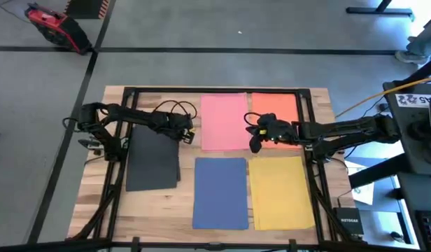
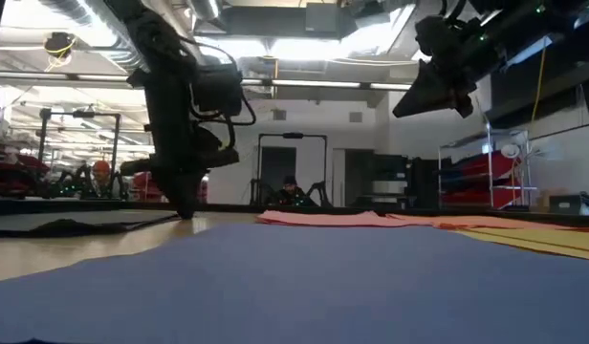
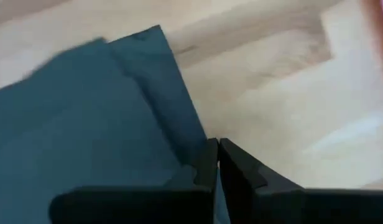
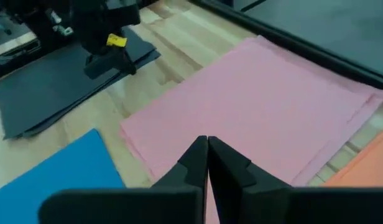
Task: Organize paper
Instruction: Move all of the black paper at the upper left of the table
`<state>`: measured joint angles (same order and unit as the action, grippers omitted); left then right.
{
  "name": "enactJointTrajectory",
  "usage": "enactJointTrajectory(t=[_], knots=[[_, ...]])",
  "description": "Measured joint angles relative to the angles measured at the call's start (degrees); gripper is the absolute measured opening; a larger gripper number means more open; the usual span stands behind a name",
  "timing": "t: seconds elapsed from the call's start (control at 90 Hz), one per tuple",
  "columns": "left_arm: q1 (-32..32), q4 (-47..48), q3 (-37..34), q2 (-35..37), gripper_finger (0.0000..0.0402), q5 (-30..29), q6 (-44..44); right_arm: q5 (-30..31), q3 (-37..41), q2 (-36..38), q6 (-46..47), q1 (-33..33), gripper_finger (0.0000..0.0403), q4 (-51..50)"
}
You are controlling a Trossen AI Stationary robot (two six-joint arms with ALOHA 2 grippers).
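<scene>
Five stacks of paper lie flat on the wooden table: black (image 1: pixel 152 162) at the left, pink (image 1: pixel 222 122) and orange-red (image 1: pixel 277 112) at the far side, blue (image 1: pixel 220 192) and yellow (image 1: pixel 280 192) at the near side. My left gripper (image 1: pixel 185 133) is shut and down at table height (image 2: pixel 185 212), at the black paper's far right corner. Its sheets (image 3: pixel 86 124) lie slightly offset. My right gripper (image 1: pixel 256 138) is shut and hangs well above the table (image 2: pixel 430 96), over the pink paper's (image 4: pixel 260 106) right edge, touching nothing. My left gripper comes from above, slanting down, and its shut fingertips (image 3: pixel 210 155) meet the black paper's right edge (image 3: pixel 193 146) near the far right corner. The paper lies flat on the table. I cannot tell whether a sheet is caught between the fingers.
A black cable (image 1: pixel 175 108) loops on the table behind the left gripper. A black frame (image 1: pixel 215 89) runs along the table's far edge and sides. Bare wood (image 1: pixel 186 189) shows between the black and blue stacks. A dark box (image 1: pixel 347 220) sits off the near right corner.
</scene>
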<state>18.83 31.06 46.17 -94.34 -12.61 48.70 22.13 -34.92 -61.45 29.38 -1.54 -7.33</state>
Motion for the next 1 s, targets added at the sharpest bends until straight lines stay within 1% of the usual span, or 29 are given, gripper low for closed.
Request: enactJointTrajectory(t=[0.1,0.344,0.489,0.622,0.711,0.8,0.867,1.0], knots=[[0.89,0.9,-0.02,0.5,0.0,-0.71,-1.81,1.31,0.0,0.0,0.33,0.0,0.0,0.02],[1.95,1.41,-0.1,0.6,0.0,-1.16,-2.51,1.31,0.0,0.0,0.12,0.0,0.0,0.0],[0.9,1.04,-0.23,1.58,0.0,-1.58,-1.41,1.26,0.0,0.0,-0.62,0.0,0.0,-0.05],[-0.59,0.98,-0.54,4.27,0.0,-1.2,-1.9,1.26,0.0,0.0,-1.66,0.0,0.0,0.0],[-2.35,0.62,-0.33,6.82,0.0,-0.17,-3.15,1.23,0.0,0.0,-2.31,0.0,0.0,0.0],[-5.06,0.23,-0.33,9.7,0.0,3.21,-6.54,0.76,0.0,0.0,-2.7,0.0,0.0,0.01],[-7.76,0.85,-0.31,12.39,0.0,5.95,-9.32,0.74,0.02,0.0,-3.04,0.0,0.0,-0.04],[-14.52,3.28,-0.25,17.32,0.0,8.62,-11.02,0.14,0.02,0.0,-3.23,0.0,0.0,0.26]])
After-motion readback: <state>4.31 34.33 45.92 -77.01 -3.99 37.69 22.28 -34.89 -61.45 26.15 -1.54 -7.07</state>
